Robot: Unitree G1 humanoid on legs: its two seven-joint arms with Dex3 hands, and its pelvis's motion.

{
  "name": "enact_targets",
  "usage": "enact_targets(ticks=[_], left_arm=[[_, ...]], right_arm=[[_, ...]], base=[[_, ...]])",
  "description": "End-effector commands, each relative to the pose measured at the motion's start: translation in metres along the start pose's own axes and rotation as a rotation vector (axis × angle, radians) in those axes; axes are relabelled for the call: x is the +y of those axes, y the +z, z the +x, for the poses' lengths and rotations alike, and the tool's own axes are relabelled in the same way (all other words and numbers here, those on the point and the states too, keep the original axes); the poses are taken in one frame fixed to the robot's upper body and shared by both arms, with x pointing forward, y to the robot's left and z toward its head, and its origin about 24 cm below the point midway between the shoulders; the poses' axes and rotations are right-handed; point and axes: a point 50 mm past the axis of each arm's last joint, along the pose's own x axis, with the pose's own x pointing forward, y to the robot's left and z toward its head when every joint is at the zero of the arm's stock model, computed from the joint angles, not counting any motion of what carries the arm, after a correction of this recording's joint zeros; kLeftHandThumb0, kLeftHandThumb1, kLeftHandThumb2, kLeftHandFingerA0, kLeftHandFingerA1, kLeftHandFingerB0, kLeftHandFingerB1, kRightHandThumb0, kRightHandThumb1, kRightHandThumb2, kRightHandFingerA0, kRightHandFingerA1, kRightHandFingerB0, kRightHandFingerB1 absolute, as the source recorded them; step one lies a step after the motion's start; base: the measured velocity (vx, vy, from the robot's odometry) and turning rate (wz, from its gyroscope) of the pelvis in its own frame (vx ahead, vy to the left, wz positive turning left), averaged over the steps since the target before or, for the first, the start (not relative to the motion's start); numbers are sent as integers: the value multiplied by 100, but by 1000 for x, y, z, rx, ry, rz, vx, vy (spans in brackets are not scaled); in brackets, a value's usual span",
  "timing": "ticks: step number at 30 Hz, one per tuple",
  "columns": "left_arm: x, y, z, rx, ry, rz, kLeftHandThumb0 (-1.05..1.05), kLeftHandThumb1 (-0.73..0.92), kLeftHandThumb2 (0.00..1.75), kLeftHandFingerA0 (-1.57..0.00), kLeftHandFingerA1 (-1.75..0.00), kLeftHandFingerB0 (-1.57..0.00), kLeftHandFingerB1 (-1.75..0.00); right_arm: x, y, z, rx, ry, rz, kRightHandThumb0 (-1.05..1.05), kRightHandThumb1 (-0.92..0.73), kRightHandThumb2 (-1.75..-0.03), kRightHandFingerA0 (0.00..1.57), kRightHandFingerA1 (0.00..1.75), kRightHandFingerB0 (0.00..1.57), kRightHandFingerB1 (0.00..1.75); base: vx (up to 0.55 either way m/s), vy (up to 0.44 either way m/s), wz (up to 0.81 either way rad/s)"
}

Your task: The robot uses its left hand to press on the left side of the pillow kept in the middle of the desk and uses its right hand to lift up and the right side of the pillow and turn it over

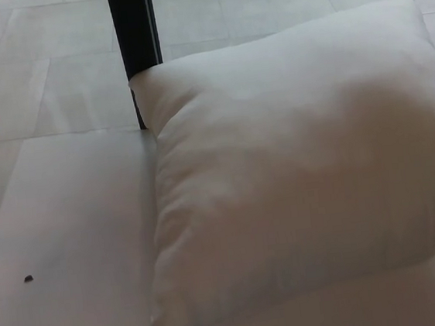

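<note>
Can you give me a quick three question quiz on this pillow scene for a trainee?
1. True or false: a robot hand is pressing on the pillow right now.
2. Which thing lies on the desk to the left of the pillow? A) a small dark speck B) a cup C) a folded cloth
3. What stands behind the pillow's far left corner?

Key:
1. False. No robot hand is in view.
2. A.
3. A black post, upright, partly hidden by the pillow's corner.
</note>
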Motion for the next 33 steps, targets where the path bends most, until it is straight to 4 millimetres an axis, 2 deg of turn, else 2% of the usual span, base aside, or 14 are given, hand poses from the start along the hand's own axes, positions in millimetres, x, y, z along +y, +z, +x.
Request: enact_targets(ticks=[1, 2, 3, 4, 7, 10, 11, 20, 25, 27, 28, 30, 31, 33], left_arm=[[-89, 151, -15, -123, -188, -2, -105, 73, 64, -78, -136, -8, -140], [-106, 156, -20, -93, -242, 16, -72, 17, 97, -42, -99, -4, -77], [-117, 157, -22, -57, -271, 21, -95, 56, 110, -66, -105, -2, -71], [-129, 153, -22, -36, -314, 33, -88, 86, 66, -21, -73, 0, -44], [-151, 141, -29, -87, -477, 51, -91, 68, 113, 0, -48, -5, -20], [-168, 132, -38, -21, -520, 33, -85, 86, 66, -30, -79, -1, -26], [-182, 124, -47, 17, -579, 44, -88, 85, 65, -22, -95, -8, -34], [-227, 69, -90, 168, -834, 140, -96, 74, 110, 0, -29, 0, -8], [-239, 48, -101, 252, -867, 191, -92, 70, 92, -11, -51, 0, 0], [-243, 31, -108, 297, -875, 208, -89, 86, 65, -17, -67, 0, -24], [-246, 25, -114, 318, -875, 222, -92, 71, 82, -10, -63, -1, -10], [-245, 21, -117, 330, -876, 228, -92, 71, 82, -10, -63, -1, -10], [-247, 17, -120, 346, -883, 247, -88, 87, 64, -21, -123, -2, -25], [-253, 0, -134, 373, -924, 293, -91, 72, 108, -32, -80, 0, -21]], right_arm=[[82, 156, 16, -331, 135, 55, -101, -87, -67, 49, 34, 30, 38], [108, 158, 14, -303, 194, 43, -101, -79, -77, 41, 39, 23, 34], [124, 159, 12, -291, 242, 38, -95, -90, -68, 38, 35, 24, 30], [138, 158, 12, -273, 315, 36, -96, -71, -105, 28, 45, 17, 39], [161, 154, 8, -232, 484, 2, -99, -92, -67, 34, 36, 18, 26], [172, 151, 1, -214, 579, -4, -99, -92, -71, 35, 42, 21, 28], [184, 147, -8, -208, 645, -49, -95, -73, -116, 28, 52, 10, 38], [224, 99, -35, -93, 770, -169, -103, -92, -69, 33, 41, 23, 28], [232, 87, -39, -42, 786, -210, -96, -71, -114, 26, 50, 15, 41], [235, 75, -41, 18, 783, -198, -100, -90, -68, 33, 41, 24, 28], [235, 69, -41, 36, 786, -204, -96, -70, -114, 23, 51, 9, 38], [234, 67, -43, 40, 789, -215, -96, -70, -114, 23, 51, 9, 38], [234, 64, -43, 52, 792, -215, -101, -91, -68, 28, 41, 20, 27], [236, 52, -46, 69, 799, -251, -101, -92, -73, 29, 41, 19, 28]], base=[[0, 0, 0], [0, 0, 0], [0, 0, 0], [0, 0, 0], [0, 0, 0], [0, 0, 0], [0, 0, 0], [0, 0, 0], [0, 0, 0], [0, 0, 0], [0, 0, 0], [0, 0, 0], [0, 0, 0], [0, 0, 0]])
